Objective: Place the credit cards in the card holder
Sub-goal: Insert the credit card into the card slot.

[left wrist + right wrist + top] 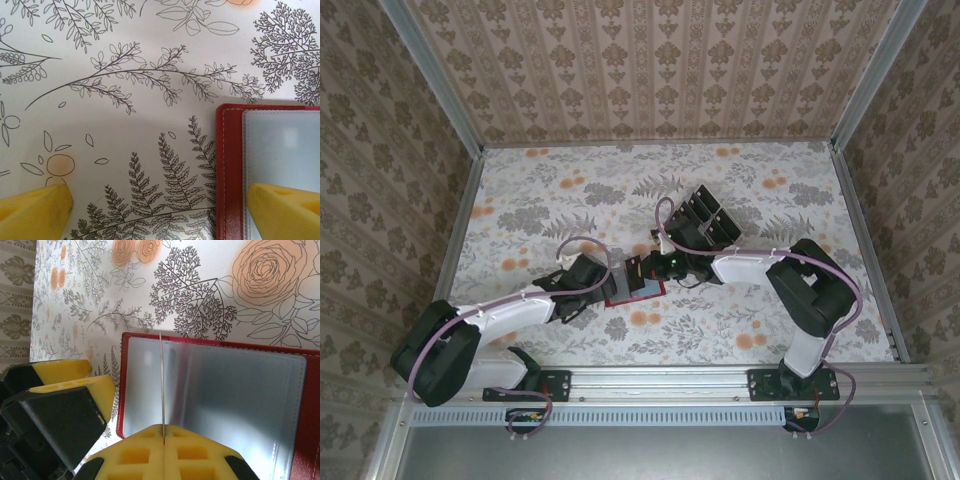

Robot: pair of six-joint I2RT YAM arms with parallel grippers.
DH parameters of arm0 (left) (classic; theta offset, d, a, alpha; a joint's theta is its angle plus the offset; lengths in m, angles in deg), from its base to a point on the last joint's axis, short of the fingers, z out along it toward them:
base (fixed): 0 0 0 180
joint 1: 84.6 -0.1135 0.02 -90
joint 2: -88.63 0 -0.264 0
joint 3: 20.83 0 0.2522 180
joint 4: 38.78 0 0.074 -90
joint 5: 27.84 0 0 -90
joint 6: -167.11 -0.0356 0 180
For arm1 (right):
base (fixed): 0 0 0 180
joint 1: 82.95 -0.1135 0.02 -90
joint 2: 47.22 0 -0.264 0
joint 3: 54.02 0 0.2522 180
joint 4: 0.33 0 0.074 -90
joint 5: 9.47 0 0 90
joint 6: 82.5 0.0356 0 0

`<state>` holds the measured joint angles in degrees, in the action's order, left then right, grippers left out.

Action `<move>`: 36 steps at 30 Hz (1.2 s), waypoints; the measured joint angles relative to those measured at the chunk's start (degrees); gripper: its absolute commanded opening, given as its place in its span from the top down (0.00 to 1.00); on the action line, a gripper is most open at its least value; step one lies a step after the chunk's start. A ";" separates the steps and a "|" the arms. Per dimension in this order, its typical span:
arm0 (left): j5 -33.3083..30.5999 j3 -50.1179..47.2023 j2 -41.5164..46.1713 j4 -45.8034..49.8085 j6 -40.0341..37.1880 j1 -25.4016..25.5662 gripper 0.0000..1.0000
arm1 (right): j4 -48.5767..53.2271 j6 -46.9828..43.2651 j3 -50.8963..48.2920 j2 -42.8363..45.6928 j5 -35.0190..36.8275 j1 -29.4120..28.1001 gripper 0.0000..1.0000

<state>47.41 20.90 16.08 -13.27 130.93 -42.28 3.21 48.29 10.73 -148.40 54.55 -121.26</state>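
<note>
The red card holder (642, 291) lies open on the floral table, its greyish inside (240, 400) facing up. My right gripper (163, 432) is shut on one thin credit card (161, 385). The card shows edge-on and stands upright over the holder's left half, near its fold. My left gripper (160, 205) is open and straddles the holder's red left edge (230, 165). Its right finger (285, 210) is over the grey lining and its left finger (35, 210) over bare table. From above, both grippers (603, 277) (640, 268) meet at the holder.
A clear slotted tray (710, 222) with several black cards on edge stands just behind the right arm's wrist. Patterned walls close in the table on three sides. The left gripper's yellow fingers (75, 385) sit close to the holder's left edge.
</note>
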 measured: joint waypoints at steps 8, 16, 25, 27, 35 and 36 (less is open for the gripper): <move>-0.04 0.00 0.00 0.17 0.00 0.00 0.00 | -1.68 0.20 -0.96 -1.16 -0.52 0.00 1.00; -0.07 0.00 0.00 0.24 -0.02 0.00 0.00 | -3.58 0.48 -3.04 -1.16 -1.53 0.00 1.00; -0.17 0.00 0.00 0.42 -0.02 0.00 0.00 | -5.05 1.27 -3.65 -1.33 -1.95 0.00 1.00; -0.22 0.00 -0.02 0.42 -0.02 0.00 0.00 | -5.46 1.40 -3.63 -1.88 -2.10 0.00 1.00; -0.48 0.07 -0.44 0.39 -0.02 0.00 0.00 | -7.69 1.66 -3.56 -4.13 -3.69 0.15 1.00; -0.50 0.09 -0.46 0.39 -0.02 0.00 0.00 | -7.87 1.66 -3.56 -4.24 -3.93 0.17 1.00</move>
<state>46.91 20.99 15.62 -12.87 130.91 -42.28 -4.65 49.95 7.16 -152.64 50.62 -121.08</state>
